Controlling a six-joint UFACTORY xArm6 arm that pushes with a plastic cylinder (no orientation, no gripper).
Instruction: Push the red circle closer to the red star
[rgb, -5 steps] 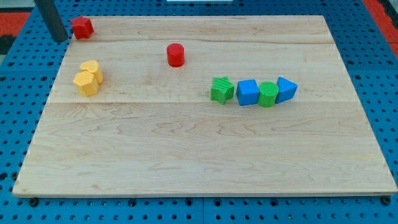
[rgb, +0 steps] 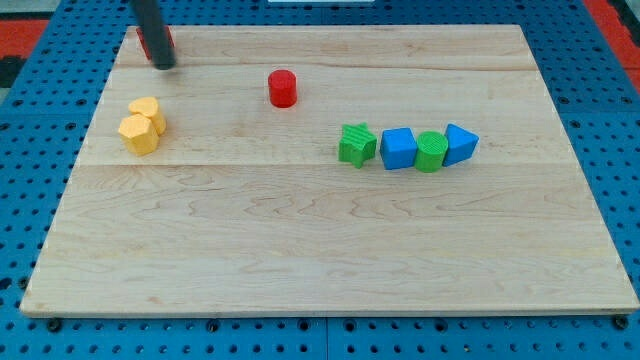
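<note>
The red circle stands on the wooden board in its upper middle. The red star sits near the board's top left corner, mostly hidden behind my rod. My tip is moving low over the board right in front of the red star, well to the left of the red circle.
Two yellow blocks huddle together at the left. A row of a green block, a blue block, a green cylinder and a blue triangle-like block lies right of centre.
My rod has moved to the right, from left of the red star to in front of it, now covering most of it. The red star has moved a little to the right; the other blocks have not visibly moved.
</note>
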